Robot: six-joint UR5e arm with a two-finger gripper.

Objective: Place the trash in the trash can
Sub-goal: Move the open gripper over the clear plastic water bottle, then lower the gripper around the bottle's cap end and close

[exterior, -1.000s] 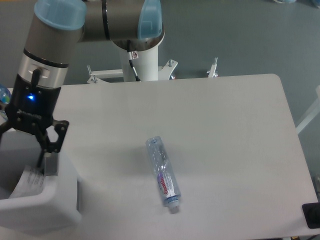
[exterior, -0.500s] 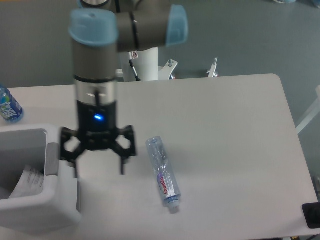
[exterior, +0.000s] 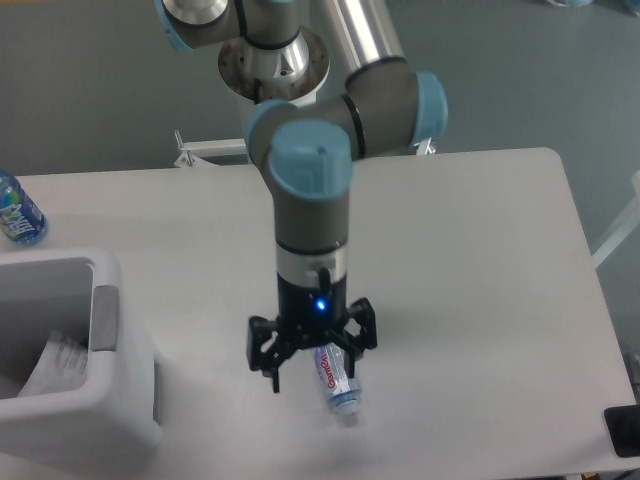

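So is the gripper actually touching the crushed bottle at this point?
Cannot tell. The single fixed camera shows the open gripper over the crushed bottle, fingers straddling it, but the gripper body hides the bottle's upper part, so neither contact nor gap shows.

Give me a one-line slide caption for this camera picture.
Open fingers poised over the crushed bottle, white card scrap already in the trash can.

Clear bottle [exterior: 335, 378], red-white label; white bin [exterior: 95, 420].
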